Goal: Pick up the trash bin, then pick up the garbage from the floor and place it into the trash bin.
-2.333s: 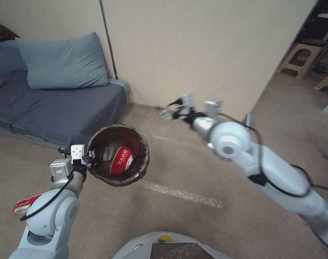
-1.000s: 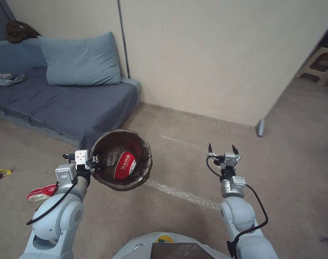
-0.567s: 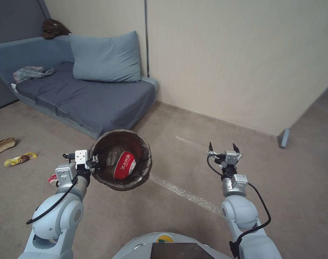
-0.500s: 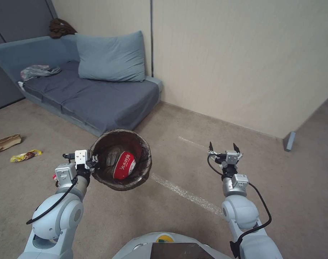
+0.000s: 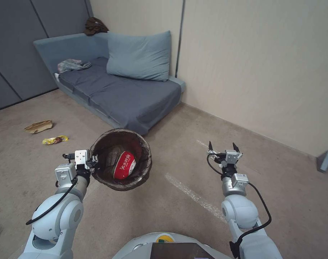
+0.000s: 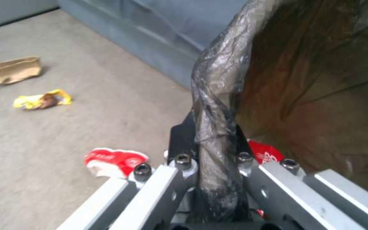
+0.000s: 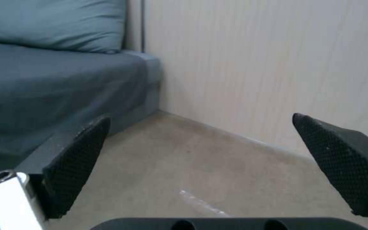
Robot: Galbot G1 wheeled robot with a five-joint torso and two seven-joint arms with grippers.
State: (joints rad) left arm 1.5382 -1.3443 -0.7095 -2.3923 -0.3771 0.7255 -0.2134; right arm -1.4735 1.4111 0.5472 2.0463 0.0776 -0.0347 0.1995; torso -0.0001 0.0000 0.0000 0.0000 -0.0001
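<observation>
The trash bin (image 5: 118, 131), lined with a dark bag, hangs off the floor in front of me. My left gripper (image 5: 93, 160) is shut on its left rim. The left wrist view shows the gripper (image 6: 211, 140) pinching the bag-covered rim (image 6: 222, 80). A red-and-white cup (image 5: 123, 165) lies inside the bin. Garbage lies on the carpet to the left: a tan paper bag (image 5: 39, 126) (image 6: 11, 69), a yellow wrapper (image 5: 55, 140) (image 6: 42, 99) and a crushed red-and-white cup (image 6: 113, 160). My right gripper (image 5: 223, 146) (image 7: 201, 121) is held up, open and holding nothing.
A blue-grey sofa (image 5: 124, 93) with a pillow (image 5: 139, 55) and a crumpled cloth (image 5: 72, 64) stands along the beige wall (image 5: 261, 72). Dark panels (image 5: 20, 46) close the far left. A tape strip (image 5: 192, 196) crosses the carpet ahead.
The whole view has swung left, bringing the paper bag and yellow wrapper into sight. My right arm has pulled back from its outstretched pose. The bin stays in my left gripper.
</observation>
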